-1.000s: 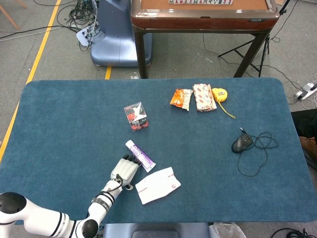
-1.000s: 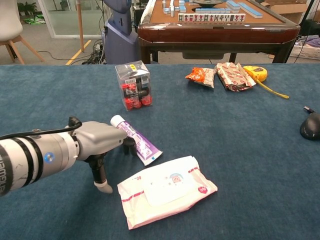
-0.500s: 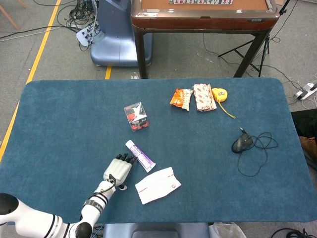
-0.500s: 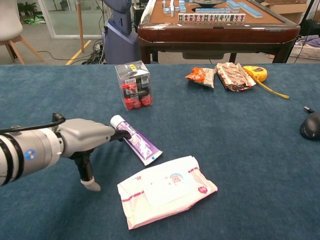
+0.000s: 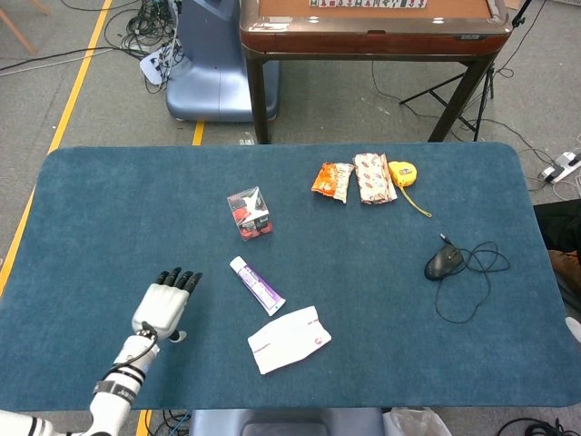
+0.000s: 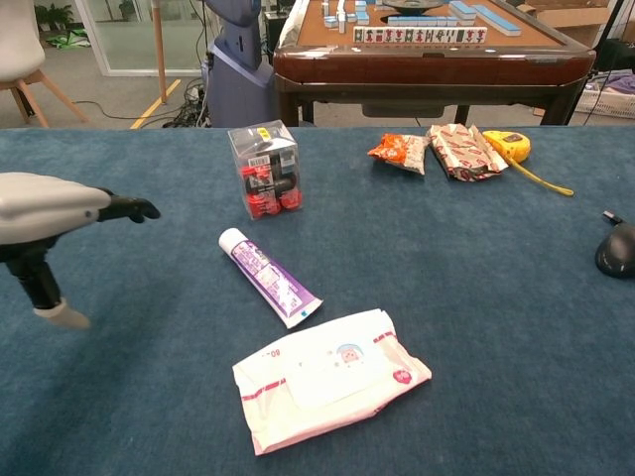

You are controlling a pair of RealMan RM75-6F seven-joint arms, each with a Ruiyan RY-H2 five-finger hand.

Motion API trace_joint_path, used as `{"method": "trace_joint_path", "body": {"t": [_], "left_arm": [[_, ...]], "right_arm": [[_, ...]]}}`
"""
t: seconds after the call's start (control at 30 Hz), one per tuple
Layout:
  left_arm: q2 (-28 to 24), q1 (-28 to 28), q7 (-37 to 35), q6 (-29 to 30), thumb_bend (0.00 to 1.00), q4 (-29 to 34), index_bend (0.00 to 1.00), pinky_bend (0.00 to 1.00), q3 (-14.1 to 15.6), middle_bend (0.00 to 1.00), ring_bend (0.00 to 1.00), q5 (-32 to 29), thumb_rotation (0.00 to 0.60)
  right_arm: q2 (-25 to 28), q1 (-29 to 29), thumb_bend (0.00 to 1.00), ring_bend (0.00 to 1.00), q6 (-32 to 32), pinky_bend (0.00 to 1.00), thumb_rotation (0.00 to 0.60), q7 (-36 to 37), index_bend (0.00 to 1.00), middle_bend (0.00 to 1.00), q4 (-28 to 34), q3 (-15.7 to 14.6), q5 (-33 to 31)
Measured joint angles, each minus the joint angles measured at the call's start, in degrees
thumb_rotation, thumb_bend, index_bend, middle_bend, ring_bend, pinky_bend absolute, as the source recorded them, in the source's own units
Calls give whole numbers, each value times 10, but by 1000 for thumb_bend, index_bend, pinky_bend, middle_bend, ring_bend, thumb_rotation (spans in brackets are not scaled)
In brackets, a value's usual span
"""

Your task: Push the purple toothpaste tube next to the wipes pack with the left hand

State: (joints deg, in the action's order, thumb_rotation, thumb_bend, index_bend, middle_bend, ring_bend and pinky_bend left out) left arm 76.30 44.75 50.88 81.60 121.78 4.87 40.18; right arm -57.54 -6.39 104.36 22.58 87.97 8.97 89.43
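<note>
The purple toothpaste tube lies flat on the blue counter, its white cap pointing toward the far left and its crimped tail pointing toward the near right. That tail sits just beside the upper edge of the white wipes pack, close but, as far as the chest view shows, with a thin strip of counter between them. Tube and pack lie where they did half a second ago.

What has changed is the left hand. Half a second ago its fingertips were against the tube near the cap; now it has drawn back to the left and sits well apart from the tube, fingers extended and lying close side by side, holding nothing. In the chest view only its pale back, dark fingertips and white-tipped thumb show at the left edge. The right hand appears in neither view.

The retreat suggests the push is done: the tube already rests next to the pack, and the task looks complete or very nearly so.

A clear box of red and black items stands beyond the tube, untouched.
</note>
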Motion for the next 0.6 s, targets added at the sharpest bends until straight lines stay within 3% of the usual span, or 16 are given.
{"method": "trace_joint_path", "body": {"t": [0.33,0.6], "left_arm": [[-101,-88,-69,66,0,34,79,95,54,85,24,130,600],[-157,-165,-177,108,0,31,172,133,77,126,56,231,600]], "right_arm": [[-14,18,0,304,-29,363,600,-72,298,426,15,-13,17],[-28,31,0,304,-49,363,600,-119,298,426,22,-25,33]]}}
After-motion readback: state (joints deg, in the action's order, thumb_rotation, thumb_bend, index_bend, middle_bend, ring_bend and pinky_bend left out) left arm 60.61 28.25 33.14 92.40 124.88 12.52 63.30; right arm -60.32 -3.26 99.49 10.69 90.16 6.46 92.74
